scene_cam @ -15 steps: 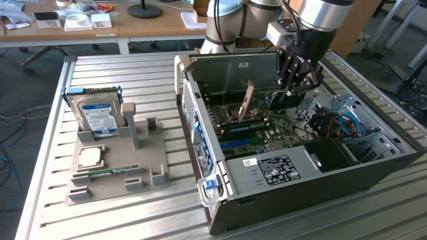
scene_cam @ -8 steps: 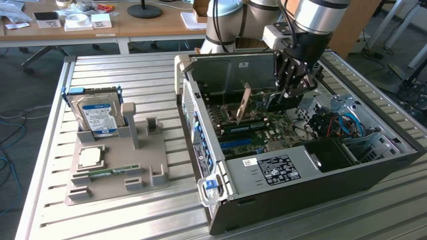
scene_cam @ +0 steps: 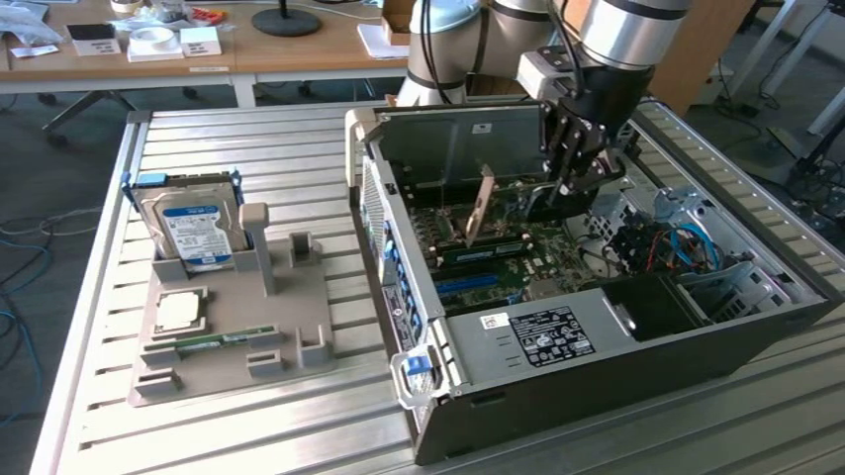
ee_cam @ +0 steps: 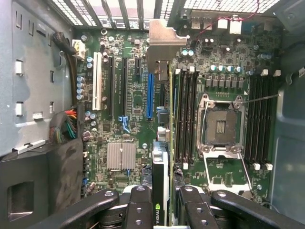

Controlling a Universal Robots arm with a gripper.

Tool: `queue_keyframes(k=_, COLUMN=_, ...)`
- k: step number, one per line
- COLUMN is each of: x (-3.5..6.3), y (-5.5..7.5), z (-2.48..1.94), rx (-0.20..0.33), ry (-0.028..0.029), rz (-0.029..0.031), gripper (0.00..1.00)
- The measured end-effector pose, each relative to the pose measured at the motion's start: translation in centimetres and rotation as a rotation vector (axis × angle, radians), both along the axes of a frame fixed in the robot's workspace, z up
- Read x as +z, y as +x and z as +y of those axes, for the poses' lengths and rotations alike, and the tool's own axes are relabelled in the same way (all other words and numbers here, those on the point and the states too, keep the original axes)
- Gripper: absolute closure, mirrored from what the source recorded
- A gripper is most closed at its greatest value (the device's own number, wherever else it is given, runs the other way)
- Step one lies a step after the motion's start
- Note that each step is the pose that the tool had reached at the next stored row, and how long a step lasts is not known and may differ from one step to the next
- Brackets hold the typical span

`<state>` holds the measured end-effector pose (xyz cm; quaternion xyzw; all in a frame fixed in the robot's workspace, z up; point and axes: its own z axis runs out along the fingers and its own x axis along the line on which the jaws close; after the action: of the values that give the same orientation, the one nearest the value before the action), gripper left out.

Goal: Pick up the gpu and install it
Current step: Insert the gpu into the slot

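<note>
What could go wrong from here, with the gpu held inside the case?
1. In the wrist view, the gpu, clamped in the gripper, appears to sit beside the blue slot rather than over it; pressing down could miss it.
2. Its bracket is close to the case's rear grille and might catch.
3. The open CPU socket lies nearby, unprotected.

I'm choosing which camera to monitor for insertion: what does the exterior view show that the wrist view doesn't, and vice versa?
Exterior view: the hard drive and CPU chip in the grey holder beside the case. Wrist view: the empty CPU socket and the card's NVIDIA logo. Both: the end effector gripping the gpu inside the case.
</note>
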<state>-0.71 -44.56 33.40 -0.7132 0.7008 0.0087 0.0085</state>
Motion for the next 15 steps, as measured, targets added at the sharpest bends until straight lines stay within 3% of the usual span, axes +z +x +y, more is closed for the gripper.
queue_keyframes(k=15, x=-0.39, y=-0.32, z=0.07, rx=0.000, ry=0.0000, rz=-0.0020, gripper=0.73)
